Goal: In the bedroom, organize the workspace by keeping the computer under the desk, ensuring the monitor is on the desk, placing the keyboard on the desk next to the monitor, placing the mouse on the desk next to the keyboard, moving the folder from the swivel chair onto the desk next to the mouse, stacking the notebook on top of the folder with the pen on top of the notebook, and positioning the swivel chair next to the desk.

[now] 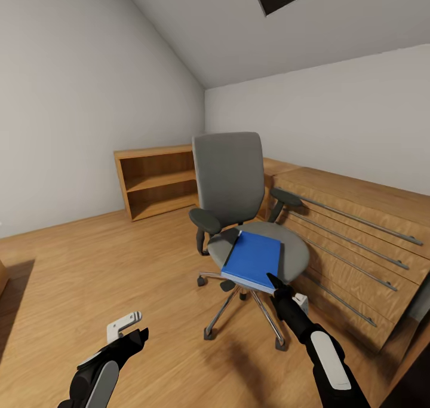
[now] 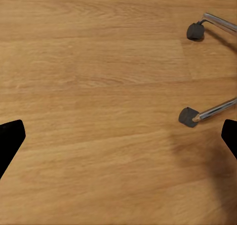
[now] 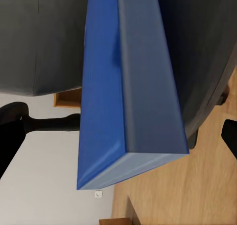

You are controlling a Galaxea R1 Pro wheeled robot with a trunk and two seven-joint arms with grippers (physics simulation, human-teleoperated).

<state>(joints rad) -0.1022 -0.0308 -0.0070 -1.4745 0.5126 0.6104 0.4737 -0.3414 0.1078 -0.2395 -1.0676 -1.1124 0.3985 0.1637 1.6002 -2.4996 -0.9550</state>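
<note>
wooden floor (image 1: 119, 258), swivel chair (image 1: 239, 217), folder (image 1: 254, 258)

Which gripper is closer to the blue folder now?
Right. The right gripper is at the near edge of the folder on the swivel chair; the left gripper hangs over the floor, apart.

Matt wood floor (image 1: 89, 276), chrome chair base (image 1: 230, 303)

Right gripper (image 1: 279, 284) hides the folder (image 1: 254, 258) near corner. Swivel chair (image 1: 230, 181) base partly behind seat; drawer unit (image 1: 358, 247) cut off at right edge.
</note>
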